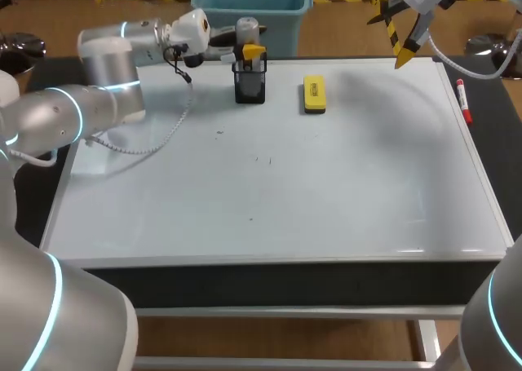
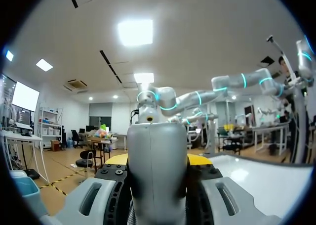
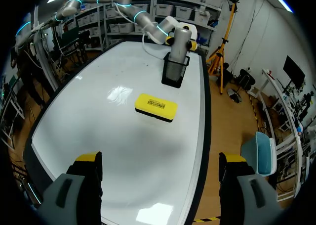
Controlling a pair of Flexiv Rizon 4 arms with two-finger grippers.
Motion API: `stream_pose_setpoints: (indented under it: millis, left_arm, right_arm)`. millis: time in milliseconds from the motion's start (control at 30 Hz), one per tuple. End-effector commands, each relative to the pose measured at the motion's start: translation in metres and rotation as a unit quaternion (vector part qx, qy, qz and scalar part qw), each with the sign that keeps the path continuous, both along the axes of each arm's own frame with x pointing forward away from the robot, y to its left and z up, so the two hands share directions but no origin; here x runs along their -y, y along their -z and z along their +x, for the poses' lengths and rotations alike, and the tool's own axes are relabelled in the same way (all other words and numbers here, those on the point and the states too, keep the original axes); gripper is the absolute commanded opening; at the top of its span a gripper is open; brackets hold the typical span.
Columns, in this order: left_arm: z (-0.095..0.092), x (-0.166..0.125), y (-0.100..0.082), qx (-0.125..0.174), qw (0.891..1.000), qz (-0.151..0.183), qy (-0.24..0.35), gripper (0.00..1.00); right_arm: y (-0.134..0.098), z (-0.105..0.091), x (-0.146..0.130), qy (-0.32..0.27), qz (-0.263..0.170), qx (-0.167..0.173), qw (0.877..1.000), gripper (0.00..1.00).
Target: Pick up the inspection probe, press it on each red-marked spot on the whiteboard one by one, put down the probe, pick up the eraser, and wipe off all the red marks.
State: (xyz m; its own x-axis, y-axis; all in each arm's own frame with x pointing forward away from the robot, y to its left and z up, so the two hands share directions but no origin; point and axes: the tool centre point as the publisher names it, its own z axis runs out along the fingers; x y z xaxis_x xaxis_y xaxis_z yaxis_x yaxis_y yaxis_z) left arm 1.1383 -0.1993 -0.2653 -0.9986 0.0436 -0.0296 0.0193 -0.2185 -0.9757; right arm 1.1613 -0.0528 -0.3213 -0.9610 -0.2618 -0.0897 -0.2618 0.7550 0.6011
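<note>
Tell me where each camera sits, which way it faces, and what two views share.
Head view: above and behind the robot, looking down on the whiteboard; both arms show, left gripper at the holder, right gripper held high.
Left wrist view: on the left wrist, facing level across the whiteboard; its gripper's body flanks the probe.
Right wrist view: on the right wrist, looking down over the whiteboard; its fingers show, wide apart.
Shared: head and right wrist views both show the eraser and holder.

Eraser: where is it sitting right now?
Head view: the eraser lies flat on the whiteboard near its far edge, just right of the black holder. In the right wrist view it lies ahead of the open right claw, untouched.
</note>
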Motion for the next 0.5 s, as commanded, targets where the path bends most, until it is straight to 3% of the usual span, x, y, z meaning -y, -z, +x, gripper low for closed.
stream_pose_setpoints:
  millis: [33,167,200,233,267,500]
  left_arm:
    - [0.009,0.001,0.005,0.006,1.0,-0.006,0.015,0.0]
    - [0.009,0.001,0.005,0.009,1.0,-0.005,0.019,0.0]
    - [0.008,0.001,0.004,0.01,1.0,-0.006,0.021,0.29]
    - [0.008,0.001,0.003,0.012,1.0,-0.006,0.024,0.76]
    - [0.007,0.002,0.002,0.012,1.0,-0.005,0.024,1.0]
    - [0.005,-0.001,-0.007,0.009,1.0,-0.003,0.018,1.0]
  right_arm:
    - [-0.001,0.0,0.0,-0.001,-0.003,0.0,1.0,1.0]
    - [-0.001,0.0,0.0,-0.001,-0.003,0.0,1.0,1.0]
    - [-0.001,0.0,0.0,-0.001,-0.003,0.0,1.0,1.0]
    - [-0.001,0.0,0.0,-0.001,-0.003,0.0,1.0,1.0]
    - [-0.001,0.0,0.0,-0.001,-0.003,0.0,1.0,1.0]
    - [-0.001,0.0,0.0,-0.001,-0.003,0.0,1.0,1.0]
